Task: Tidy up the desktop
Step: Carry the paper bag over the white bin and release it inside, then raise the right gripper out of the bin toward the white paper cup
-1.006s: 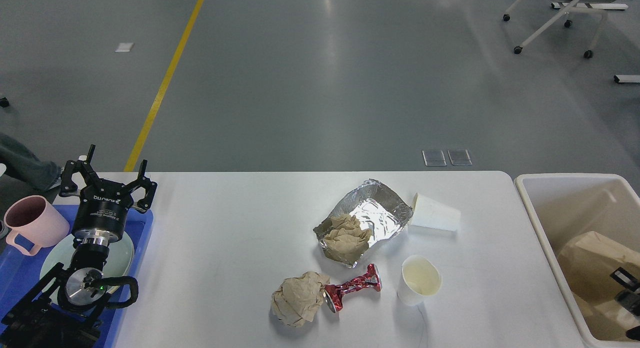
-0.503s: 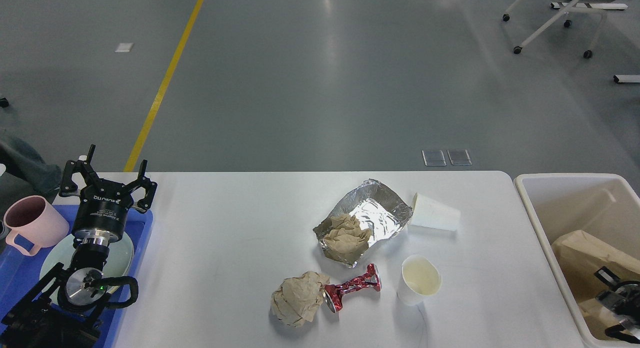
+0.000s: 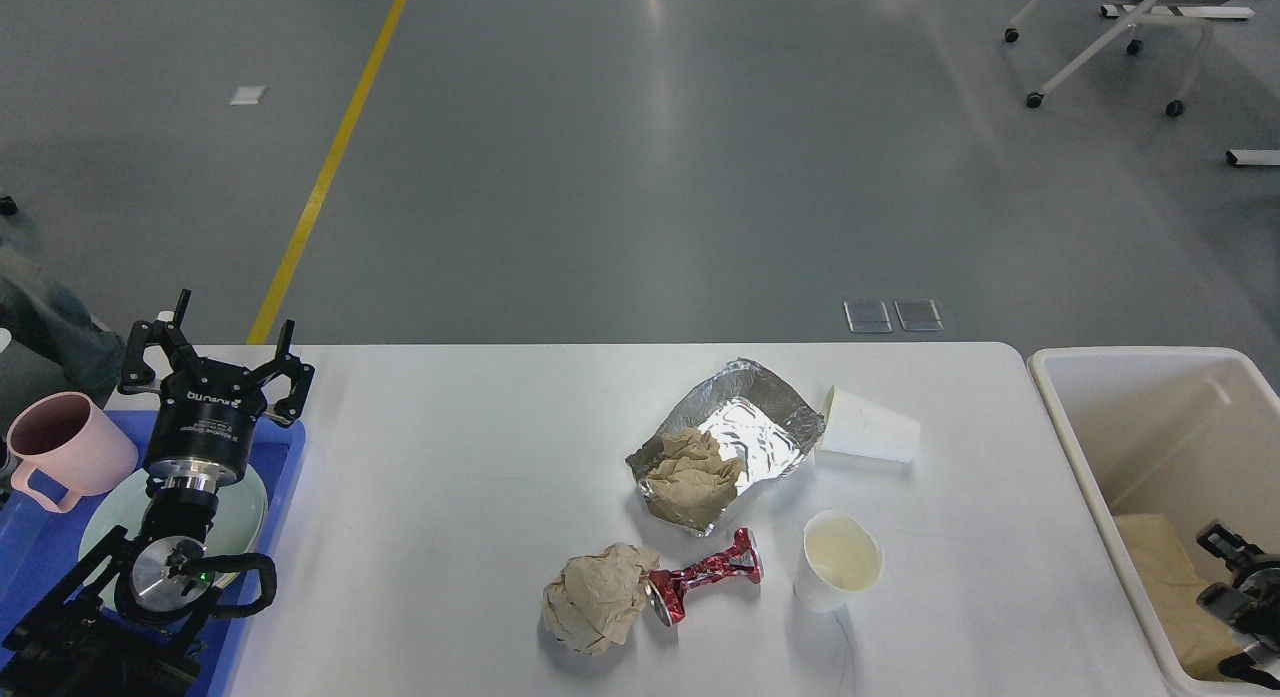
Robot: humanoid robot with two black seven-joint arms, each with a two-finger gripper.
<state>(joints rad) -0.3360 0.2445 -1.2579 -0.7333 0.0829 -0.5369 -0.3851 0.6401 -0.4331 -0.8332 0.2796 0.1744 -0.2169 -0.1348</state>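
The white desktop (image 3: 450, 457) carries a foil tray (image 3: 745, 417) holding crumpled brown paper (image 3: 690, 472). There is also a white paper cup on its side (image 3: 868, 427), an upright white paper cup (image 3: 838, 559), a crushed red can (image 3: 705, 577) and a brown paper ball (image 3: 598, 597). My left gripper (image 3: 222, 339) is open and empty above the blue tray's far end. My right gripper (image 3: 1228, 599) is inside the cream bin (image 3: 1100, 377), its fingers spread and empty, just right of a brown paper bag (image 3: 1160, 567) lying in the bin.
The blue tray (image 3: 288, 457) at the left edge holds a pink mug (image 3: 60, 447) and a pale green plate (image 3: 255, 502) under my left arm. A wheeled chair base (image 3: 1110, 37) stands on the floor far behind. The table's front edge is out of view.
The brown paper bag has dropped lower into the bin and lies apart from my right gripper, which has shifted slightly. The left arm has not moved.
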